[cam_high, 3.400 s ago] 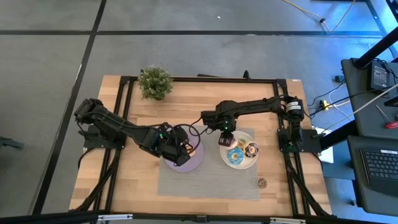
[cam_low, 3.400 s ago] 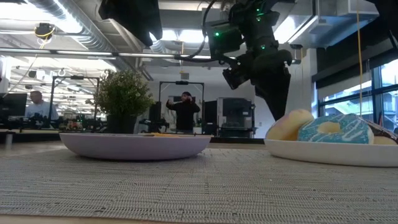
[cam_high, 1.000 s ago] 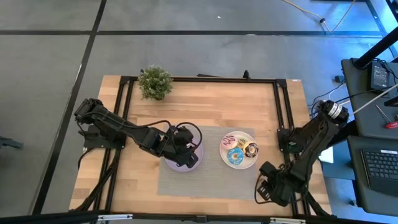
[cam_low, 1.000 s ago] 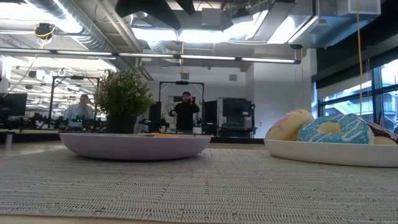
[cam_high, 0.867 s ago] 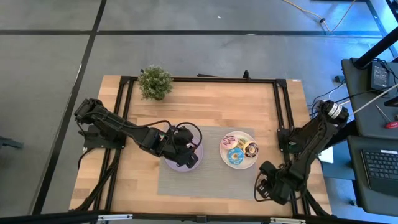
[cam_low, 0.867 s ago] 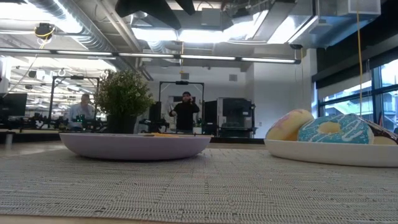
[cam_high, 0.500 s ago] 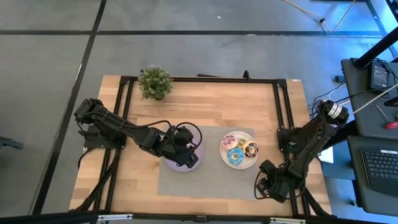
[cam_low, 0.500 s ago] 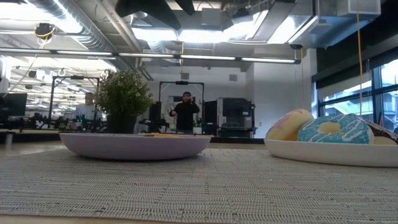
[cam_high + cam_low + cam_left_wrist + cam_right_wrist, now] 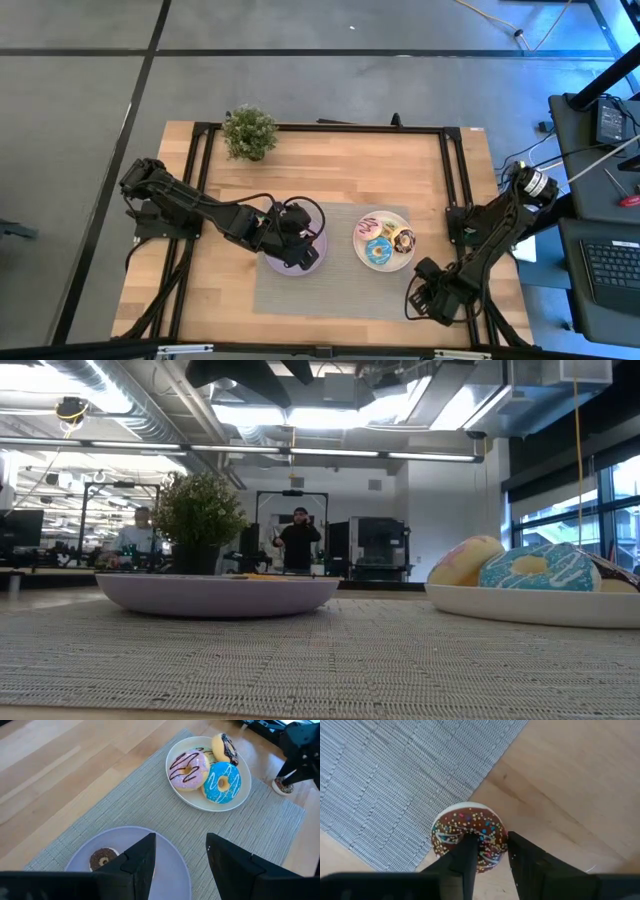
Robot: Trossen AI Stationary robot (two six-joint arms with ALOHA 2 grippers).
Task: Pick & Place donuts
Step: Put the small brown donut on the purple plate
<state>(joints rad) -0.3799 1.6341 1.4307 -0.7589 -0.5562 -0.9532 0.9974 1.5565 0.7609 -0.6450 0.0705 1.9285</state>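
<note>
A small chocolate donut with coloured sprinkles [image 9: 470, 840] lies flat on the wood by the grey mat's near right corner. My right gripper [image 9: 490, 840] is right above it, open, with one finger over its middle and the other beside its rim; in the high view this gripper [image 9: 420, 297] hides the donut. My left gripper [image 9: 180, 840] hovers open over the lilac plate [image 9: 165, 870], where a mini brown donut [image 9: 103, 859] lies. On the white plate [image 9: 170, 775] are a pink donut [image 9: 188, 769], a blue donut [image 9: 222, 781] and a chocolate-iced donut [image 9: 224, 747]. My right gripper comes down on the sprinkled donut from above. One finger [image 9: 465, 855] stands over the donut's centre [image 9: 470, 834] and the other outside its rim [image 9: 501, 840]. Whether either finger touches it, I cannot tell. The donut lies flat on the table.
Both plates sit on the grey mat [image 9: 330, 295] at mid table. A potted plant [image 9: 249, 132] stands at the far left. Black rails [image 9: 452, 180] run along the table's sides. Bare wood lies between the mat and the plant. People stand in the room behind.
My right gripper has moved from over the white plate to the mat's near right corner over the sprinkled donut. The plates and the donuts on them lie as before.
</note>
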